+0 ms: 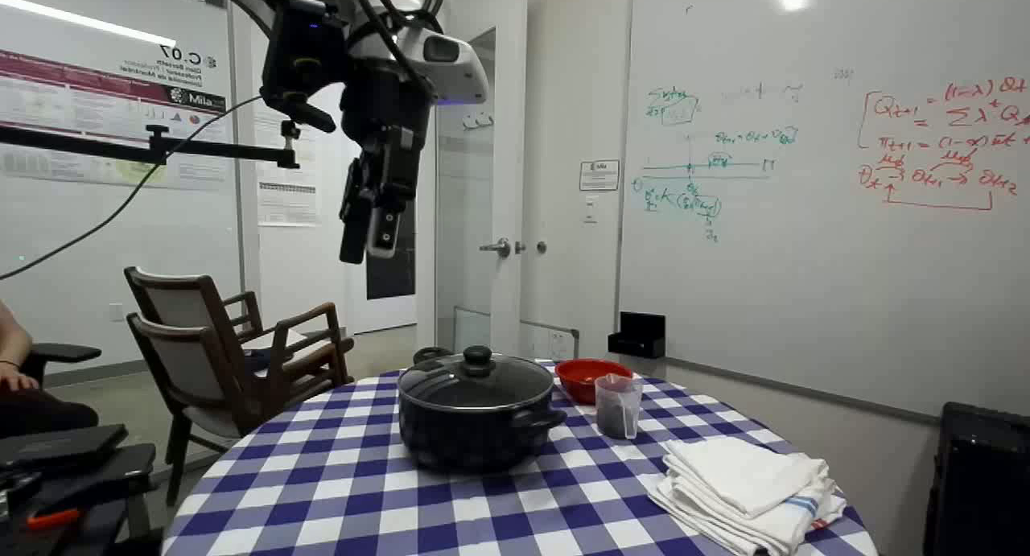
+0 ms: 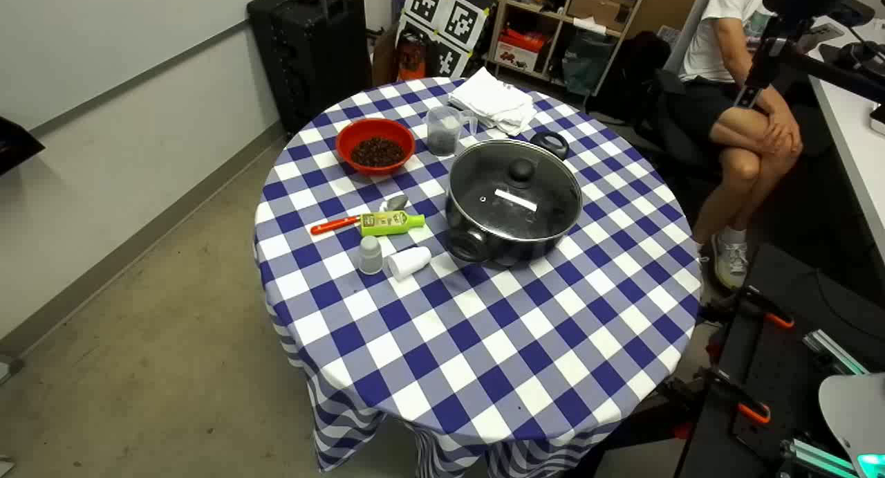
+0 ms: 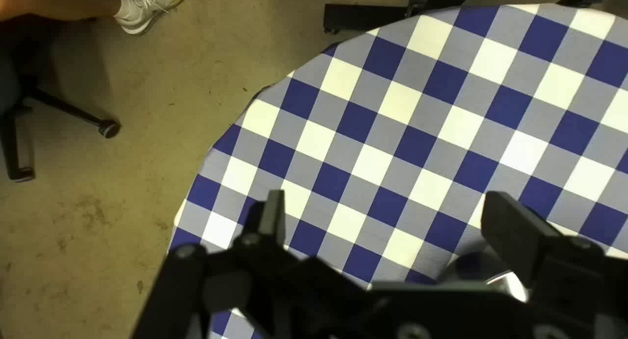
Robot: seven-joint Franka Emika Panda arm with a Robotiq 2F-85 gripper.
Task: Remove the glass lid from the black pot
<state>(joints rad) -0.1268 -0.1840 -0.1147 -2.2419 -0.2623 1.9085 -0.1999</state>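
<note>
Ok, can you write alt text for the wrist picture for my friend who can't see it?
The robot's open gripper, holding nothing, hangs above a blue-and-white checked tablecloth. Low on the right, a shiny sliver of what looks like the glass lid peeks from behind it. At top left is a white shoe.

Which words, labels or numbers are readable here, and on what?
"C.07", mirrored, on the wall panel.
"Université de Montréal", mirrored, same panel.
"Mila", on the poster.
"θt → θt+1 → θt+2", red, on the whiteboard.
Too small or blurred: most other writing, including on the wall sign and green bottle.
</note>
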